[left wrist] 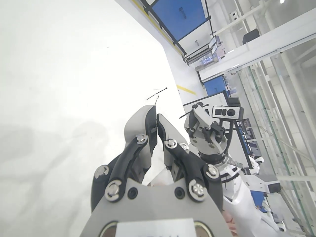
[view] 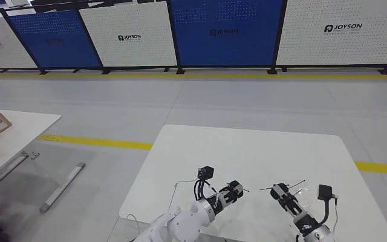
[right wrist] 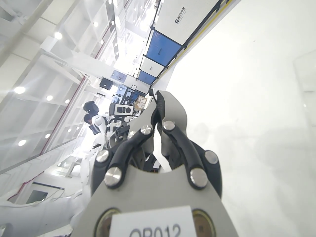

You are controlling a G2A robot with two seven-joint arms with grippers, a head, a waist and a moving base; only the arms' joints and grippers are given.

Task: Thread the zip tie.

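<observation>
We judge the threading barely begun. Both tools are loaded, but nothing is joined yet. The right tool [view: 279,190] is clenched on the black zip tie [view: 297,183], which sticks out to either side of its tip above the white desk [view: 242,151]. From the left wrist we see that same right tool [left wrist: 196,107] well apart from ours, the zip tie [left wrist: 185,115] slanting out of its closed fingers. In its own view the right tool [right wrist: 155,94] has its fingers pressed together, with a dark bit at the very tip. The left tool [left wrist: 156,110] is also clenched, and a thin black strip [left wrist: 156,101] pokes from between its tips. Just beyond lies a longer black line [left wrist: 156,93]; we cannot tell whether it belongs to that strip or rests on the desk. In the top view the left tool [view: 237,189] stands beside the right one with open desk between them. What remains, as we read it, is bringing the two tools together, lining the tail up with the head's slot and feeding it through.
</observation>
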